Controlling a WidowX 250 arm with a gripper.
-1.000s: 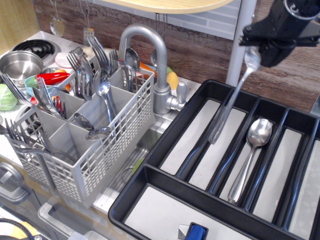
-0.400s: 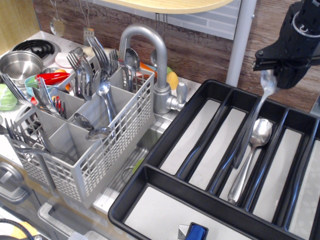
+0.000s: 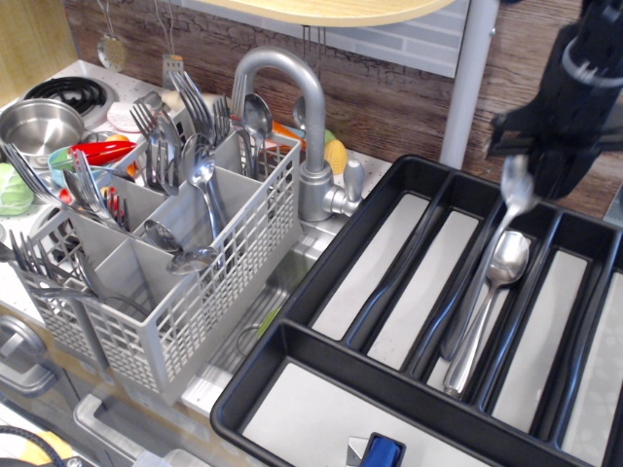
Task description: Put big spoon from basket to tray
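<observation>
Black hand (image 3: 545, 165) – blurred, pinching big spoon (image 3: 487, 268) by its bowl – handle over tray (image 3: 321, 282)

So the tabletop (image 3: 292, 277) is mostly hidden under stuff, only a strip of steel shows between the two big items. On the left sits the grey lattice basket (image 3: 195, 302), packed with cutlery. The right side is taken up by the black tray (image 3: 321, 268), running off the right and front edges. A chrome faucet (image 3: 297, 117) rises between them near the back edge. Toward the back left corner there's a steel pot (image 3: 39, 126).
</observation>
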